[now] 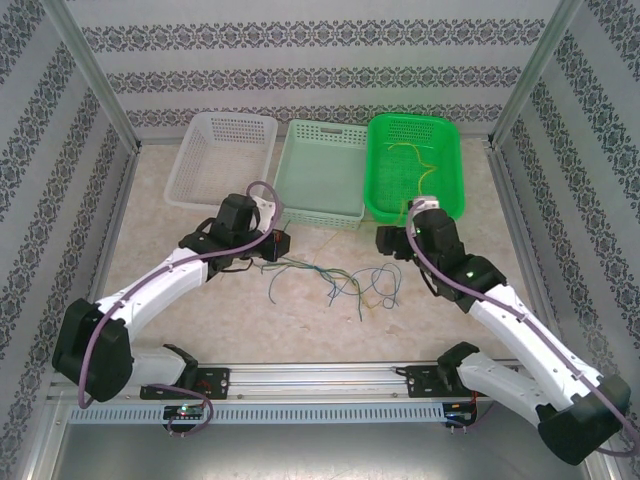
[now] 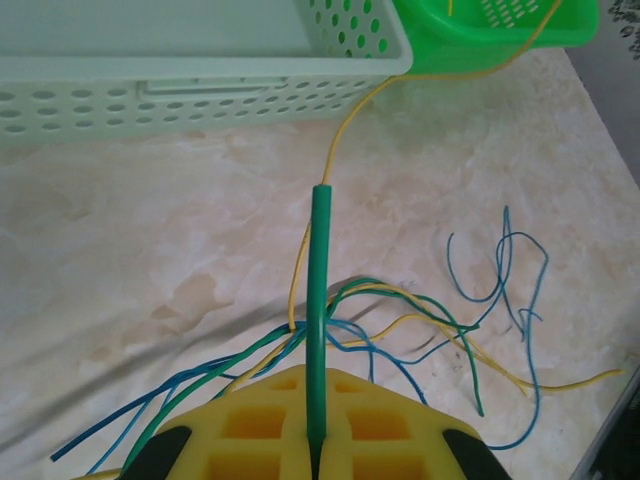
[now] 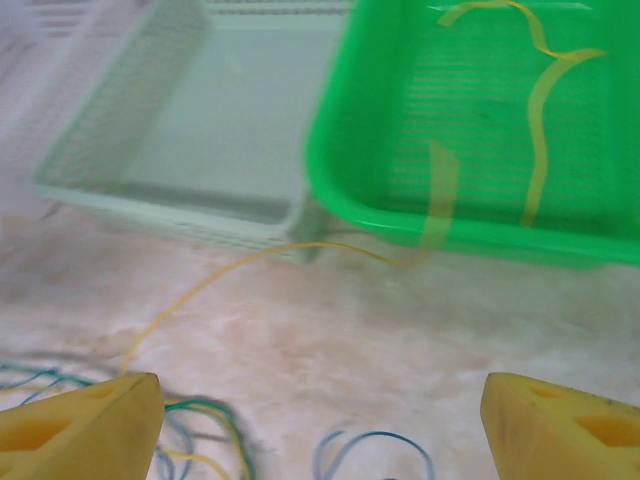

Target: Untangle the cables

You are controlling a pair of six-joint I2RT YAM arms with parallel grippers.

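The left gripper (image 2: 318, 400) is clenched on one thin dark green wire (image 2: 320, 270), which stands straight out from between its yellow fingers. The loose knot of thin blue, green and yellow cables (image 2: 400, 320) lies on the pale marbled tabletop (image 2: 150, 220) just ahead of its tips. The right gripper (image 3: 320, 392) hangs with jaws spread wide, holding nothing. Ahead of it, a long thin yellow wire (image 3: 540, 120) lies mostly inside the bright green plastic basket (image 3: 420, 228), its tail trailing over the rim back towards the knot. Judging by this, one wire is nearly sorted, one is being drawn free, and the others remain tangled.
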